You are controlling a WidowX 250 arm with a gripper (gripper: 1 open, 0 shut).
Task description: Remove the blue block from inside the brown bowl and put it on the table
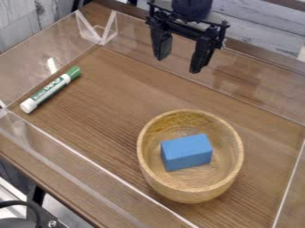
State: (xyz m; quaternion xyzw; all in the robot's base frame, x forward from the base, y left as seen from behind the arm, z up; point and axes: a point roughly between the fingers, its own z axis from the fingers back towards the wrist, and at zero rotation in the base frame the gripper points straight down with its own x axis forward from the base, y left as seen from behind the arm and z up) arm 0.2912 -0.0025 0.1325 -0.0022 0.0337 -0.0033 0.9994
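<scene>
The blue block (187, 150) lies flat inside the brown bowl (152, 157), a round wooden bowl standing at the front right of the table (119, 89). My gripper (180, 53) hangs at the back of the table, well above and behind the bowl, its two black fingers spread apart and pointing down. Nothing is between the fingers. The gripper touches neither the bowl nor the block.
A green-and-white marker (52, 88) lies on the left side of the table. Low clear plastic walls (71, 200) border the tabletop on all sides. A clear folded piece (95, 27) stands at the back left corner.
</scene>
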